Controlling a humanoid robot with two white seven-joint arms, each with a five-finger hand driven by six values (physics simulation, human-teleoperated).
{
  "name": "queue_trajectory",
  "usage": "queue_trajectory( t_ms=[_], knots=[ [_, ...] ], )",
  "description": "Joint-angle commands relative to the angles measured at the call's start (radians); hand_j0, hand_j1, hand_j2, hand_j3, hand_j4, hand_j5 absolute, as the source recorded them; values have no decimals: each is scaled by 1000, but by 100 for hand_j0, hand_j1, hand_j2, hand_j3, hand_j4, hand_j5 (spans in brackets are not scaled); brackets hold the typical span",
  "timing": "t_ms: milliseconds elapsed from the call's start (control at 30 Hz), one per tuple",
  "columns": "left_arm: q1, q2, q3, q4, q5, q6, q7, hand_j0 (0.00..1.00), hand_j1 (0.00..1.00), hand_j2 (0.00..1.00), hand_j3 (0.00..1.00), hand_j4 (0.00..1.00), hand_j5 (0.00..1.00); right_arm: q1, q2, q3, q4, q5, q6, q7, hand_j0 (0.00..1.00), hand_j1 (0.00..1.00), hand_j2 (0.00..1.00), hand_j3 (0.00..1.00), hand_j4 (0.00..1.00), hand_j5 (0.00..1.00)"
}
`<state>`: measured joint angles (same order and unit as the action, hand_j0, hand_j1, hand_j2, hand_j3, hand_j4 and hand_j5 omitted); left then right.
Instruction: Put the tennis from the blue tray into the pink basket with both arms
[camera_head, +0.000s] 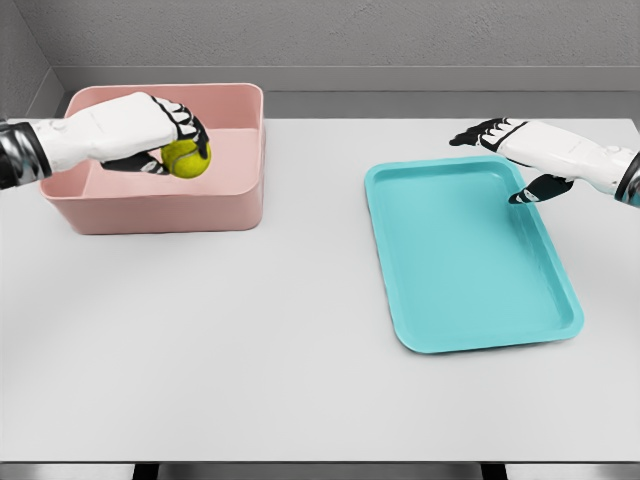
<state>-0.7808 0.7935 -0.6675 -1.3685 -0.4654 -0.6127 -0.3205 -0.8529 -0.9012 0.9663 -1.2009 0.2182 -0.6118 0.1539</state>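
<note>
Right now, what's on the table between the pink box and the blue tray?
Nothing: the head view shows only bare grey table between the pink plastic basket and the flat turquoise tray.

The yellow tennis ball (186, 158) is up over the pink basket (160, 212), upper left. The blue tray (470, 262) lies flat at the right.

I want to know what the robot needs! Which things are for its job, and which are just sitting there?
For the job:
- tennis ball, held in the left hand
- pink basket
- blue tray
- right hand, open over the tray's far corner

Just there:
- white table, bearing the tray and basket
</note>
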Motion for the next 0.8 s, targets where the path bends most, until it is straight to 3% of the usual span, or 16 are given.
queue_trajectory(
  t_ms=[0,167,200,233,267,767],
  knots=[
    [0,-19,2,43,5,2,0,52,52,52,52,52,52,0,-1,-1,0,-6,1,-1,100,100,100,100,100,100],
    [-12,-48,16,98,-9,2,-2,53,53,53,53,53,53,0,-1,-1,0,-6,1,-1,100,100,100,100,100,100],
    [-12,-53,28,103,-12,2,-2,59,59,59,59,59,59,0,-1,-1,0,-6,1,-1,100,100,100,100,100,100],
    [-14,-54,31,108,-12,2,-2,98,98,98,98,98,98,0,-1,-1,0,-6,1,-1,100,100,100,100,100,100],
    [-14,-54,39,106,-12,2,0,100,100,100,100,100,100,0,-1,-1,0,-6,1,-1,100,100,100,100,100,100],
    [-8,-37,46,86,5,2,1,100,100,100,100,100,100,-2,-19,-1,0,-6,1,-2,100,100,100,100,100,100]
  ],
)
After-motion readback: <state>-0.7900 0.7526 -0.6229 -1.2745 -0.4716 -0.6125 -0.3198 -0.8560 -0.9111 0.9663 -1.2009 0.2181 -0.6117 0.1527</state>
